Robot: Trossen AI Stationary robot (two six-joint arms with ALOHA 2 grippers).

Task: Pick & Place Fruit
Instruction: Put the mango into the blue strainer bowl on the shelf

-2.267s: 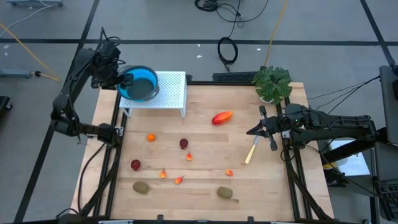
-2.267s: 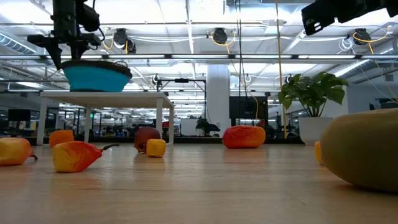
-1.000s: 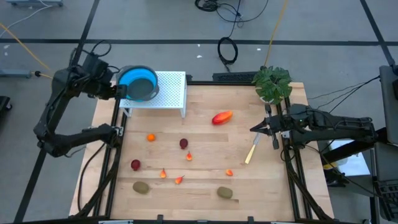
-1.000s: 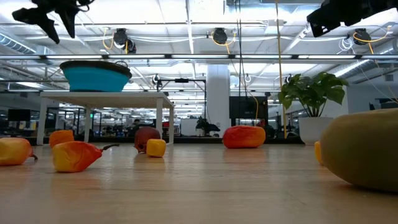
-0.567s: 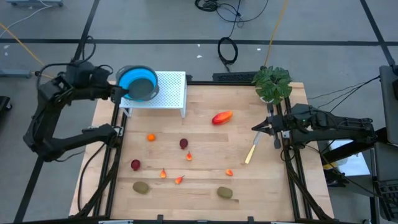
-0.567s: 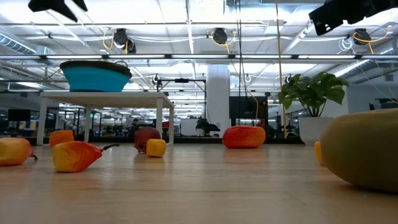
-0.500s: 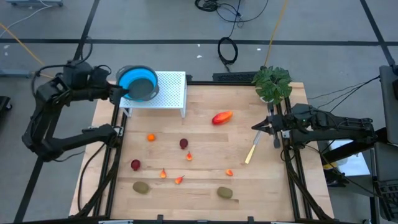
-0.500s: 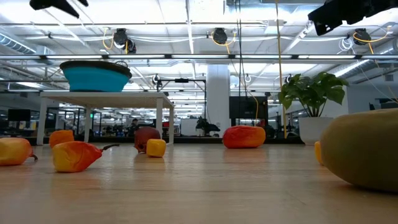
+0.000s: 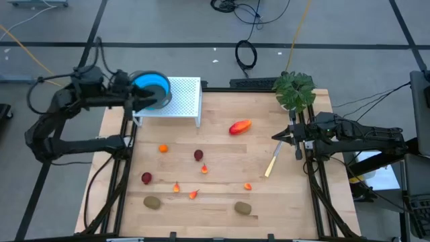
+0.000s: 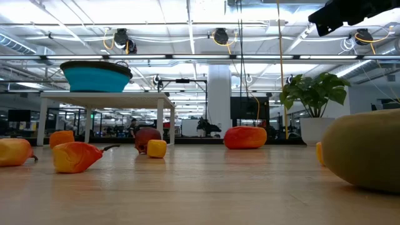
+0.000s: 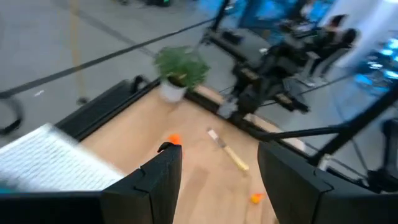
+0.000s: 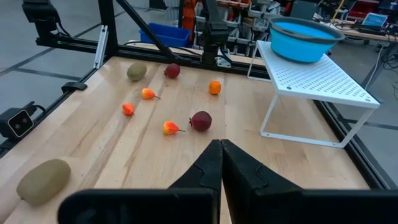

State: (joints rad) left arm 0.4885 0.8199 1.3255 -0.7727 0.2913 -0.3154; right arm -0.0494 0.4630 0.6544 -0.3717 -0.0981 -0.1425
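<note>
From above I read the fruit as scattered over the middle and near part of the tabletop (image 9: 222, 202), none of it lifted and none yet in the blue bowl (image 9: 150, 89) on the white rack (image 9: 183, 97); the red-orange oval (image 9: 240, 126) lies farthest toward the plant (image 9: 294, 89), the small orange ball (image 9: 162, 148) sits on the left side, a dark red ball (image 9: 199, 154) near the centre and another (image 9: 146, 177) lower left, with the two kiwi ovals (image 9: 242, 208) along the near edge.

The relation I care about is the red-orange oval against my right gripper (image 9: 275, 139); the oval lies just off to that gripper's left and slightly toward the back edge, nearer to it than any other fruit, and its long axis runs on a slant, the end near the rack lower than the end near the plant; the right fingers (image 12: 219, 163) are pressed together in the wrist view, so I judge they must spread before any grasp; the pale yellow stick (image 9: 272, 163) lies just under that gripper and is no target.

My left gripper (image 9: 138, 101) hangs well above the bowl, off the tabletop's left corner, its fingers (image 11: 163, 177) spread with nothing between them; it is well apart from the oval, and the orange ball is the fruit nearest to it; so I would give the oval to the right arm, closing across its short width.
</note>
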